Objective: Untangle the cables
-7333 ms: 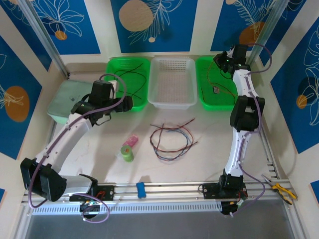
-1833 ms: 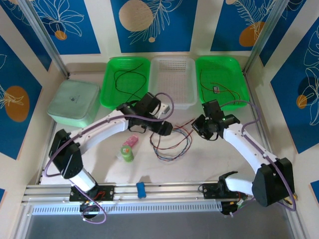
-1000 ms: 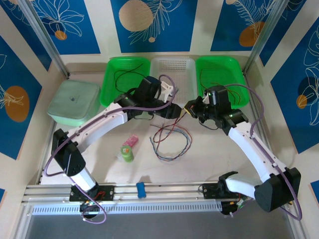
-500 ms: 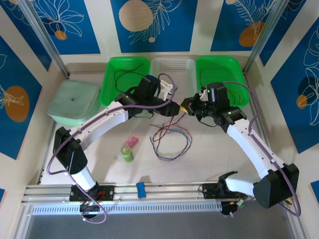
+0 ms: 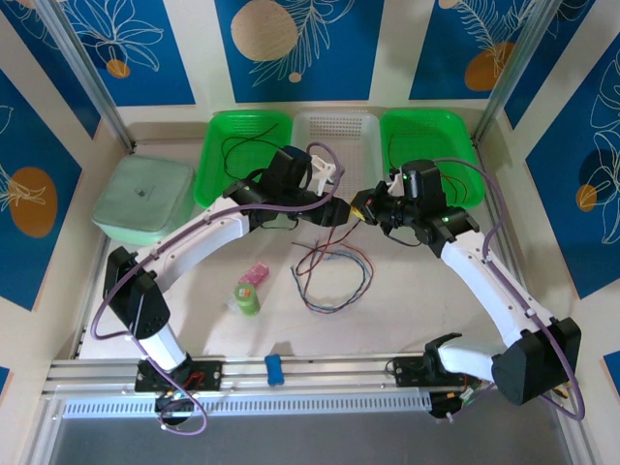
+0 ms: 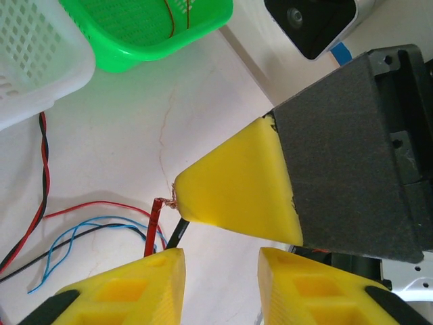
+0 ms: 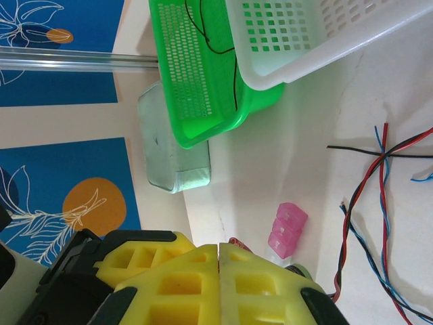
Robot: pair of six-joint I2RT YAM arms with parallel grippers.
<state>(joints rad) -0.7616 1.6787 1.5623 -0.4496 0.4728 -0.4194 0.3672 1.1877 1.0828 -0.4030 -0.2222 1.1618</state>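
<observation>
The cables, thin red, black and blue strands, lie in loose loops on the table's middle. One red and one black strand rise from the bundle, and their ends are pinched at the tip of my right gripper's fingers. My right gripper hangs above the bundle's far edge and is shut on them; a red bit pokes out at its shut tips. My left gripper faces it tip to tip. Seen from the left wrist, the left gripper is open just below the held ends, and nothing lies between its fingers.
At the back stand a green basket with a black wire, a white basket, and a green basket with more wire. A pale green box sits left. A pink piece and green roll lie near the cables.
Both grippers rose a little and met tip to tip above the bundle, the right one lifting the cable ends. Over the last half second almost nothing moved.
</observation>
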